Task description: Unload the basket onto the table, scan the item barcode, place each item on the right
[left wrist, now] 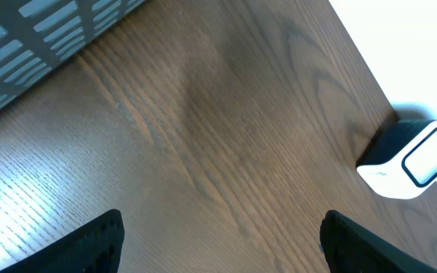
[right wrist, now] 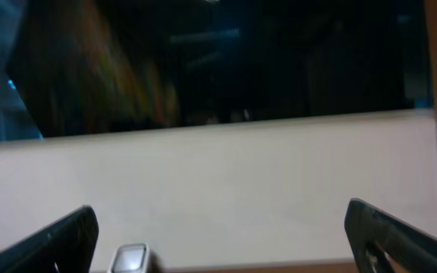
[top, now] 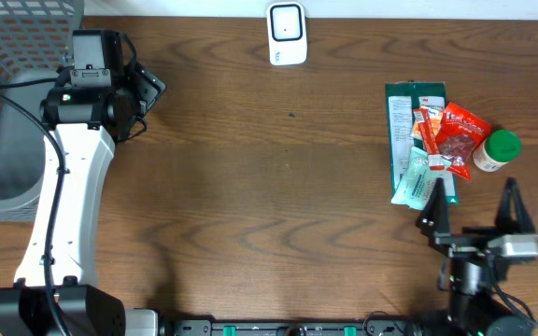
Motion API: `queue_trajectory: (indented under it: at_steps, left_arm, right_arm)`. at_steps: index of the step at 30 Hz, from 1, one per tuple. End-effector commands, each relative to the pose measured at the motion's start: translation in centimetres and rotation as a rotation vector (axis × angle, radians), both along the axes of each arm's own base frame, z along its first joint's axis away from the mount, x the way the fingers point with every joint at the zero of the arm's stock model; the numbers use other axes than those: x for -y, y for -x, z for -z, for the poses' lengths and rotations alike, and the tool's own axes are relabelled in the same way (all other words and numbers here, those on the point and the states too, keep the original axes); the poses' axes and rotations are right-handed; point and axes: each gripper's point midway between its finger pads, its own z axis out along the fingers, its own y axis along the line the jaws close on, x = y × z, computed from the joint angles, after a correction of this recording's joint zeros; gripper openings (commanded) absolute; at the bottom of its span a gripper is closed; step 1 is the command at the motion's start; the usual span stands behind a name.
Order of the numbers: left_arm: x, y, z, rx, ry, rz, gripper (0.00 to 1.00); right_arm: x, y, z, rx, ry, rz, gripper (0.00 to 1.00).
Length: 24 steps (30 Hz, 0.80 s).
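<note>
Overhead, a white box-shaped barcode scanner (top: 286,34) stands at the far edge of the brown wooden desk (top: 250,187). The items lie heaped at the right, well apart from it: a flat green packet (top: 428,93), a red foil snack pouch (top: 460,131), a white bottle with a green cap (top: 496,151) and a teal sachet (top: 417,182), touching or overlapping. The right fingers (top: 434,213) stand wide open high above the table, holding nothing. The left fingers (top: 152,86) sit beside a grey mesh basket (top: 7,56) at the left edge. The left wrist view shows them spread wide over bare wood, empty, with the scanner off to one side. The right wrist view is too blurred to read beyond its parted fingers.
</note>
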Motion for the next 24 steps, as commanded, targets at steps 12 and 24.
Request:
queue_trajectory:
  at_steps: [12, 24]
  left_arm:
    - [-0.2, -0.3, -0.8, 0.019, -0.015, 0.001, 0.83]
    - [-0.2, -0.3, -0.8, 0.019, -0.015, 0.001, 0.83]
  right_arm:
    - [-0.1, -3.9, 13.8, -0.382, -0.118, -0.033, 0.99]
    - [-0.7, -3.8, 16.9, -0.510, -0.082, -0.055, 0.99]
